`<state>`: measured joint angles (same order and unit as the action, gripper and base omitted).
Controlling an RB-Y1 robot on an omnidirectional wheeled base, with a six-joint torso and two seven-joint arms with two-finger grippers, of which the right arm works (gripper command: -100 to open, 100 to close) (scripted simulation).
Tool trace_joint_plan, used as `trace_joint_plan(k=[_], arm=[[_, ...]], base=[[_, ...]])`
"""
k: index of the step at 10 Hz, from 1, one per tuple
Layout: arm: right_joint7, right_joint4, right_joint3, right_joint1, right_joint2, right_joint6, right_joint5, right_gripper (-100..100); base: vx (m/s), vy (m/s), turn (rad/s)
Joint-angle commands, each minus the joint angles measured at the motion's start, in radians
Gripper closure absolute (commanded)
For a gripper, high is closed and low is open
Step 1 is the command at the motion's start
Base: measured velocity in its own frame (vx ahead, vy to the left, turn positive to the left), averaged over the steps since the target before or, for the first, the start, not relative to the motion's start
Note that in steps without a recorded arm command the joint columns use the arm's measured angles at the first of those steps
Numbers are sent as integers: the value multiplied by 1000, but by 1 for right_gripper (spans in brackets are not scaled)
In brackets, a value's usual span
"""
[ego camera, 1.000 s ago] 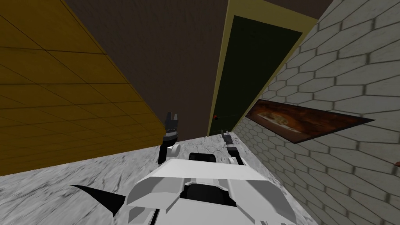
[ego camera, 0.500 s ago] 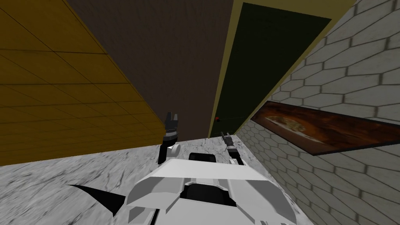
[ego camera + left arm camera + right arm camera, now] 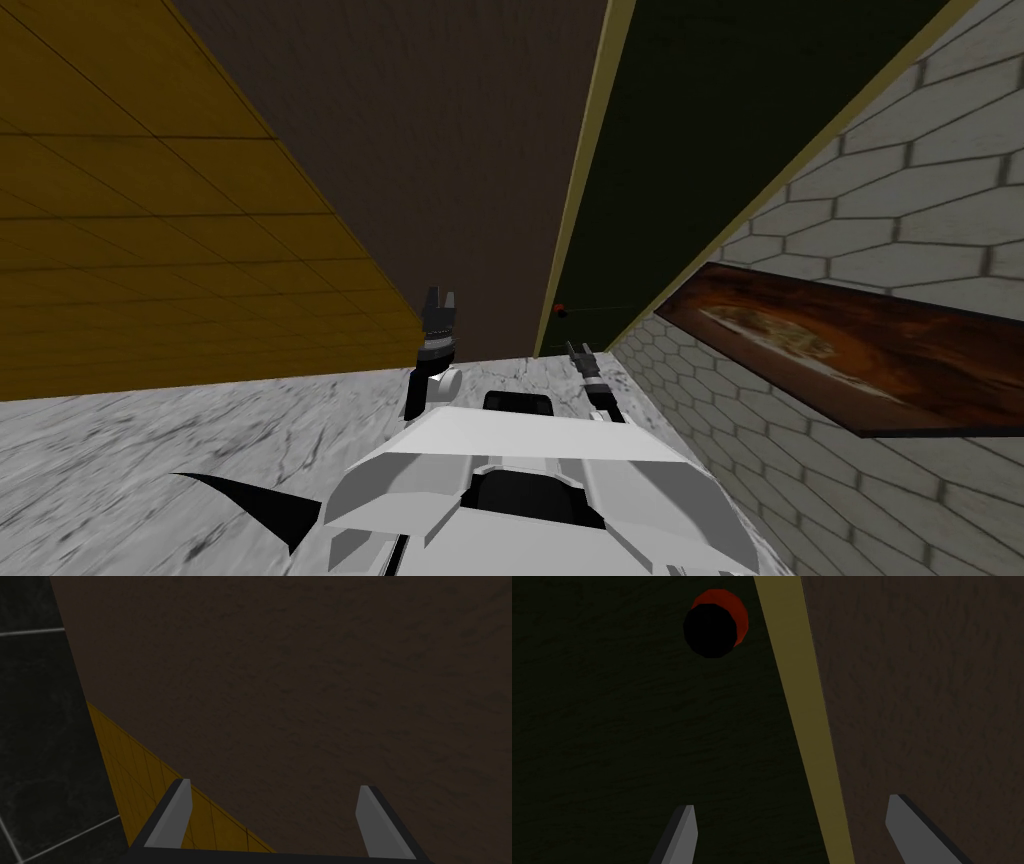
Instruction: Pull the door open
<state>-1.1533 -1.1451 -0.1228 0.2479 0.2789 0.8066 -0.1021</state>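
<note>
Both arms are raised ahead of the chest. The left gripper [image 3: 440, 299] has its fingers wide apart, holding nothing, and faces a brown wall [image 3: 430, 150]. The right gripper [image 3: 790, 803], also spread wide and empty, points at the dark green door [image 3: 612, 726], short of its black knob [image 3: 711, 630] on a red plate, just beside the yellowish frame [image 3: 802, 716]. Compared with a second ago, I have rolled closer: the door looms larger, and the framed picture [image 3: 850, 350] on the pale brick wall [image 3: 900, 200] sits further right.
</note>
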Motion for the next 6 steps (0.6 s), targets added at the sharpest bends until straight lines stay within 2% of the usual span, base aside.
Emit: trace_joint_plan(k=[1, 6], arm=[[-32, 27, -3, -5, 4, 6, -5, -100], [-124, 114, -10, -23, 22, 26, -23, -100]], base=[[69, -45, 82], [81, -57, 93]])
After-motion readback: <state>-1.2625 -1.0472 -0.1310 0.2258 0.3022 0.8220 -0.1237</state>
